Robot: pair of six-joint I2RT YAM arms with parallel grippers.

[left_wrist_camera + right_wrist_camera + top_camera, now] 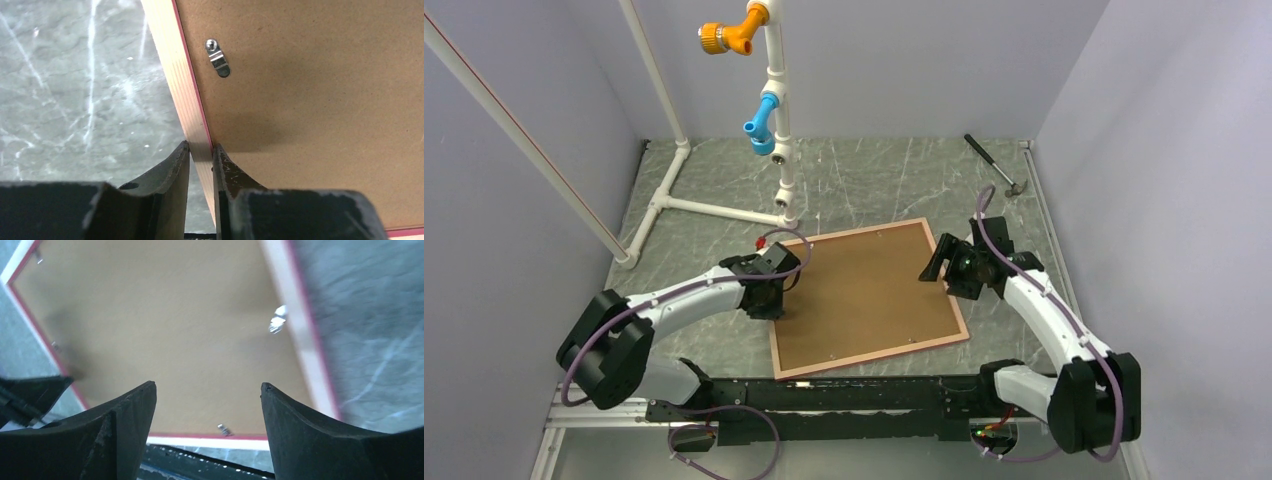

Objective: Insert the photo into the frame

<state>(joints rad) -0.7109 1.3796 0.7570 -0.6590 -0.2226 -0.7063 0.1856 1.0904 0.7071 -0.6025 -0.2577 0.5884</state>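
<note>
At the far left stands a white pipe stand [779, 130] with an orange piece and a blue piece on it. Near it, the left gripper [774, 308] is down at the left side of the frame [874, 357]. Its two fingers [177, 170] sit one on each side of the frame's pale wood edge, right up against it. I cannot tell if they are squeezing it yet. A small metal clip [218, 57] sits just past the fingers, on the brown board by that edge.

The frame lies flat in the middle of the gray table [874, 180], back side up and turned a little. The brown backing board [864, 290] fills it. A thin pink-red line shows along its edges.

To the right, the right gripper [936, 262] hangs above the right side of the frame. Its fingers are wide apart and hold nothing.

At the far right corner of the table lies a hammer [996, 165], well apart from the frame.
</note>
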